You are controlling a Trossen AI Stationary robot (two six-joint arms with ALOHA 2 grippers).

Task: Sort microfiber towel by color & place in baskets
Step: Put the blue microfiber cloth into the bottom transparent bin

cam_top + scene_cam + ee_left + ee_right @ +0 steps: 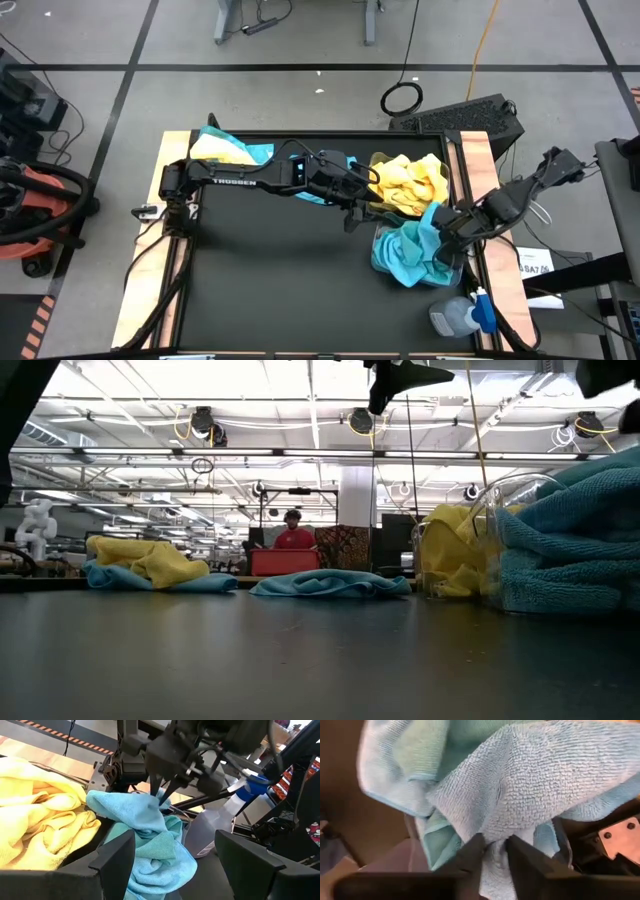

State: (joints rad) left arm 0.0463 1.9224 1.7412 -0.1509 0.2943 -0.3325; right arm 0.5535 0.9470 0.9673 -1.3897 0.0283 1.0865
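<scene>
1. The right end effector pinches a teal towel above the right-side teal basket, likely tidying the pile.
2. The left end effector, spread and empty, hovers nearby beside the yellow towels.

From down at table height, my dark table runs back toward a bright hall. At its far edge lies a yellow towel on a teal towel. To the right of that pair, another teal towel lies flat. Further right, a clear basket holds yellow cloth. Beside it, teal cloths pile high. Behind the flat towel sits a person in red.
</scene>
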